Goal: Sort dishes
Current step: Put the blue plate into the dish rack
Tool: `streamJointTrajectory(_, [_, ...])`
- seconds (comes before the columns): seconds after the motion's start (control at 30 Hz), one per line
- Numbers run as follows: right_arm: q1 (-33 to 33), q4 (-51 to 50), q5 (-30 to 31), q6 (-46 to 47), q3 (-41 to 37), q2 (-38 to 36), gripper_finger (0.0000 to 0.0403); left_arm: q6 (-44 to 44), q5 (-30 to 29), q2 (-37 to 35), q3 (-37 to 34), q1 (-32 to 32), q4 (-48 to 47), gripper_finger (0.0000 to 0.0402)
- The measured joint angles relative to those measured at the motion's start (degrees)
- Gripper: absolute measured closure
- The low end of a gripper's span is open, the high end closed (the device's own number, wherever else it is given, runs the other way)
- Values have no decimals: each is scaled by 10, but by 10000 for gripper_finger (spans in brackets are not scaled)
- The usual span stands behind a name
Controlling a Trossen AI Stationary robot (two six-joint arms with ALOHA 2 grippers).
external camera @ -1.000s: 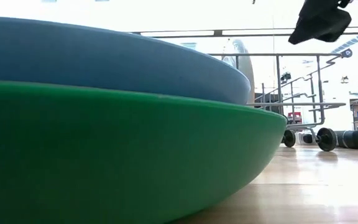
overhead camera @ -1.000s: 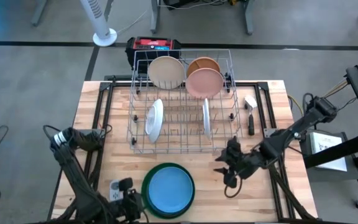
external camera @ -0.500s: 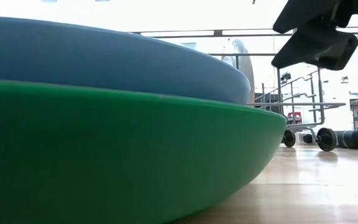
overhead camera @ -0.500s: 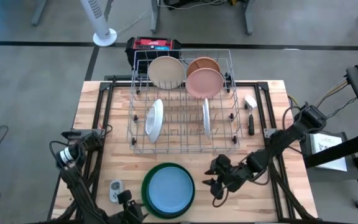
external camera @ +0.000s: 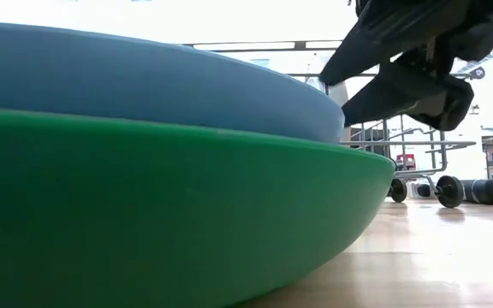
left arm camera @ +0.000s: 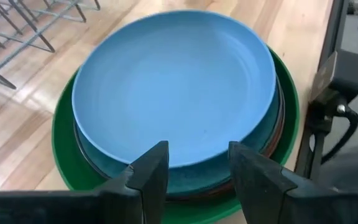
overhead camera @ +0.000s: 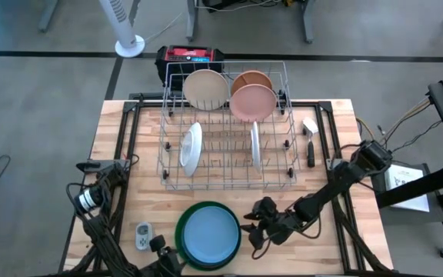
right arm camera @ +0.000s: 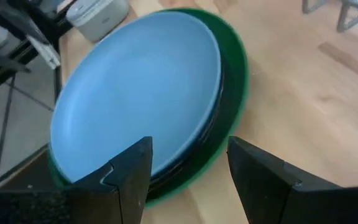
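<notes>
A stack of dishes (overhead camera: 208,235) stands on the table near its front edge. A blue plate (left arm camera: 176,87) lies on top, darker dishes sit under it, and a large green one (external camera: 144,214) is at the bottom. My left gripper (left arm camera: 197,168) is open at the stack's near-left rim. My right gripper (right arm camera: 188,165) is open at the stack's right rim and a little above it; the low view shows it as the right gripper (external camera: 400,64). In the wire rack (overhead camera: 225,127) stand cream (overhead camera: 206,88), tan (overhead camera: 251,78), pink (overhead camera: 253,102) and white (overhead camera: 191,148) dishes on edge.
A small grey gadget (overhead camera: 143,235) lies left of the stack, close to my left gripper. A dark-handled tool (overhead camera: 311,148) lies right of the rack. A red and black box (overhead camera: 191,55) sits behind the rack. Bare wood lies between rack and stack.
My right gripper has come down and gone toward the table's left and near edge, up to the stack's right rim, rolling as it went. My left gripper has sunk at the stack's near-left rim. The dishes have not moved.
</notes>
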Motion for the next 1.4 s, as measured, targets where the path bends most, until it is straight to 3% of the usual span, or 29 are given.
streamJointTrajectory(0.33, [-6,-1,27,-21,68,73,204,-19,-7,16,0,1,-2,245])
streamJointTrajectory(1.4, [-15,-34,59,-35,79,75,204,-28,-5,28,-2,1,-2,245])
